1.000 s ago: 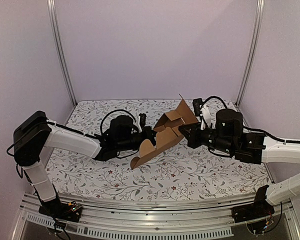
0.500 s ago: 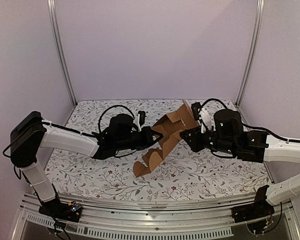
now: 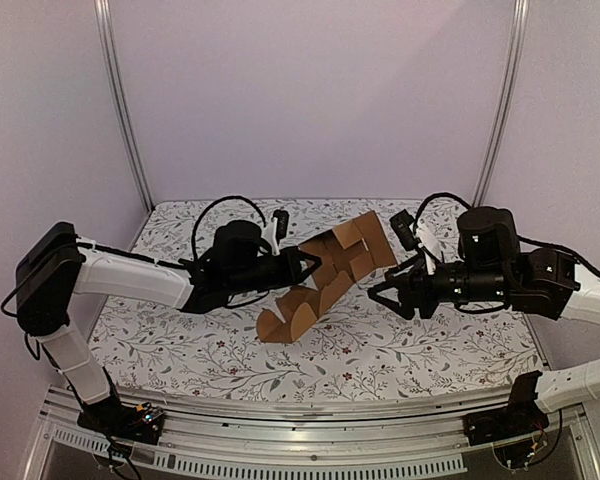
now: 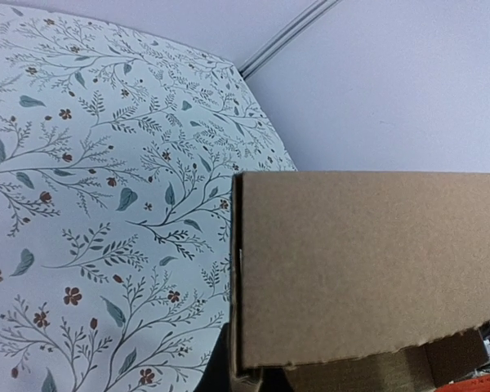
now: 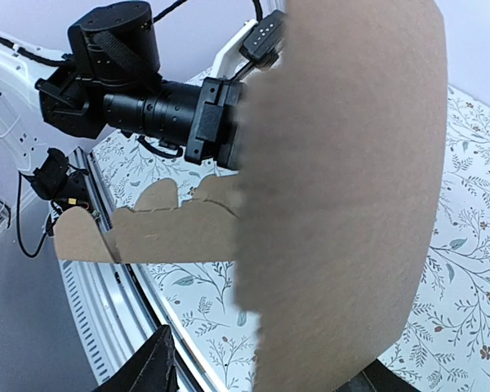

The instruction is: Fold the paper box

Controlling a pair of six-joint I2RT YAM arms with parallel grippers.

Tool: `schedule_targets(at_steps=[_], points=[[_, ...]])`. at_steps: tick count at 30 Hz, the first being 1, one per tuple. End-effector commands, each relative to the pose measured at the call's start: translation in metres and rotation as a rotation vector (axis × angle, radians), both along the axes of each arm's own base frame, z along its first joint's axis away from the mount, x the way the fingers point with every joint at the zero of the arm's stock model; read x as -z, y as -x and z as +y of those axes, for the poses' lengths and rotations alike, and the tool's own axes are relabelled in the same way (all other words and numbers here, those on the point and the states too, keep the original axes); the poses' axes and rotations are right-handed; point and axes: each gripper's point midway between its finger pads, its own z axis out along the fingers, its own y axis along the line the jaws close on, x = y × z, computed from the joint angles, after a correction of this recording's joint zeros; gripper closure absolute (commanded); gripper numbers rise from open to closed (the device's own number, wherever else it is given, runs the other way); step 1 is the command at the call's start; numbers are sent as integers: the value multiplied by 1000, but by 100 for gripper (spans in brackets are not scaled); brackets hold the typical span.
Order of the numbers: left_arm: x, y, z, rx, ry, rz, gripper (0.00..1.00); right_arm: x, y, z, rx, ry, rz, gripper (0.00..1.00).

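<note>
Above the floral worktop (image 3: 430, 350), the overhead camera showed the right hand (image 3: 385, 292) drawn back from the paper box (image 3: 330, 270). Its jaws stood parted and held nothing, where a second before it had been pinched shut against the box's right flap. The left hand (image 3: 302, 268) stayed clamped on the box's left side, carrying it tilted in the air between the two arms, with its top flap lower than before.

From the left wrist, one flat brown panel of the box filled the lower right. The patterned worktop and a lilac wall (image 4: 392, 82) lay behind it.

From the right wrist, the box loomed close and blurred, blocking the middle of the scene. Beyond it the left hand gripped its far edge, and notched tabs trailed off to the left. One dark finger (image 5: 151, 367) of the right hand showed at the bottom, clear of the cardboard.
</note>
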Motion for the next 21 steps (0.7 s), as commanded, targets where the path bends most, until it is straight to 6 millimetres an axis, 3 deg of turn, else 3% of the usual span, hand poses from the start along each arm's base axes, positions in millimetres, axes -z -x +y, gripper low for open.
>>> schedule_targets(at_steps=[1,8,14,21], points=[[-13,-14,13,0,-48,-92,100,-1,34,-11,-152,76,46,37],[-12,-27,25,25,-98,-167,100,-6,46,-26,-182,143,64,36],[-15,-21,26,120,-82,-231,100,-24,26,-43,-65,148,-19,34],[-16,-3,26,212,-85,-297,100,-32,12,-35,-57,122,-26,36]])
